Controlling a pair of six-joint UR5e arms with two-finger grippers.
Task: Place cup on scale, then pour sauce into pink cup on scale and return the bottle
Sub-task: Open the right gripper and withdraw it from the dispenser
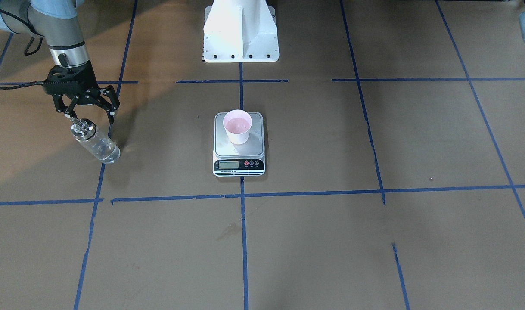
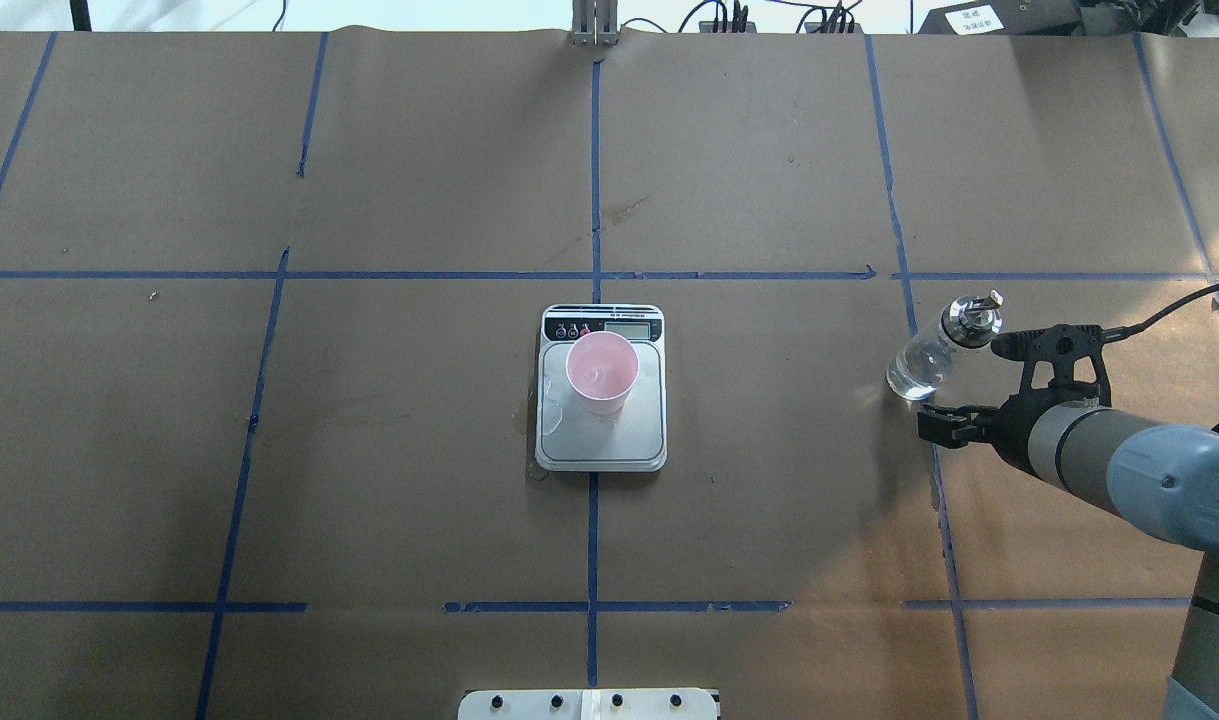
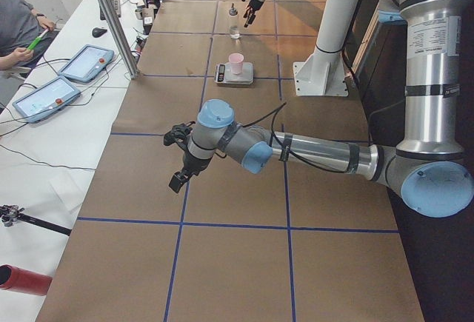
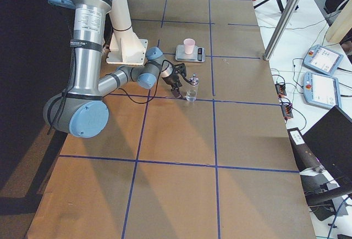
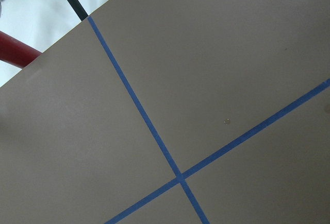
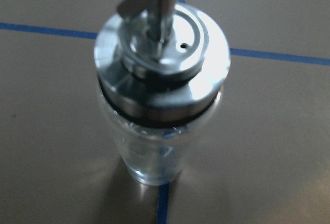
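Observation:
The pink cup (image 1: 237, 125) stands upright on the scale (image 1: 240, 150) at the table's middle; both also show in the overhead view, the cup (image 2: 601, 372) on the scale (image 2: 629, 440). The glass bottle (image 1: 94, 141) with its silver collar and spout stands on the table on my right side, with a little clear sauce (image 1: 106, 154) at its bottom. My right gripper (image 1: 90, 115) is open, with its fingers spread just behind the bottle's top and not touching it. The right wrist view looks down on the bottle (image 6: 160, 105). My left gripper (image 3: 176, 159) hovers over bare table far to the left; I cannot tell whether it is open or shut.
Brown paper with blue tape lines covers the table. The white robot base (image 1: 240, 32) stands behind the scale. A wet patch lies on the scale's platform beside the cup (image 2: 554, 400). Tablets (image 3: 85, 63) and a seated person are beyond the table's far edge.

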